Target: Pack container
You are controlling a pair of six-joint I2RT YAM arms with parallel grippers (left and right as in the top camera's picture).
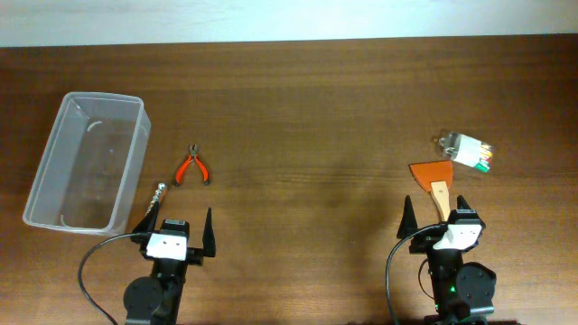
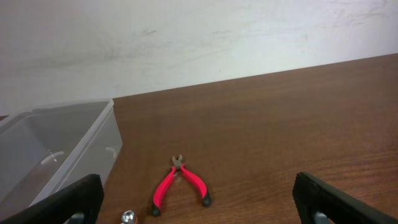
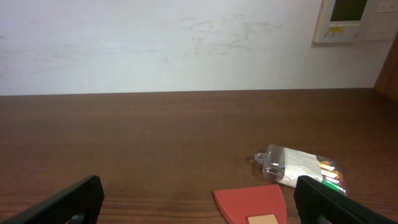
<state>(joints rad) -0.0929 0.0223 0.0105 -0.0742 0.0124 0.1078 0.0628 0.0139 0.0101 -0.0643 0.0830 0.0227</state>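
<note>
Jaws on both arms stand spread wide with nothing held between them. You have the left gripper [image 1: 181, 217] and the right gripper [image 1: 435, 209] at the near edge of the brown wooden surface [image 1: 307, 117], well apart from each other.

Closest to your left gripper is a small metal screw-like piece [image 1: 155, 200]. It lies just beside the outer finger, pointing slantwise away from you, and in the left wrist view only its shiny head shows at the bottom edge.

On your right, an orange scraper [image 1: 432, 174] lies flat with its pale wooden handle pointing back toward you. From overhead the handle's end sits between the two spread fingers of the right gripper. Whether anything touches it you cannot tell.

A little farther out on the left you will see red-handled pliers [image 1: 191, 169]. They lie flat with the handles splayed toward you and the nose pointing away.

Left of the pliers, and near them without touching, is the container [image 1: 134, 162]. This clear tub stands upright at the left end of the surface, its long side running away from you and slightly tilted to the right. You can see the wood through its bottom.

Beyond the scraper, a bit to its right, rests a small clear packet of coloured sticks [image 1: 467, 150], lying on its side.

Farthest off is a white wall [image 3: 155, 43], with a pale wall panel [image 3: 350, 18] at the upper right of the right wrist view.
</note>
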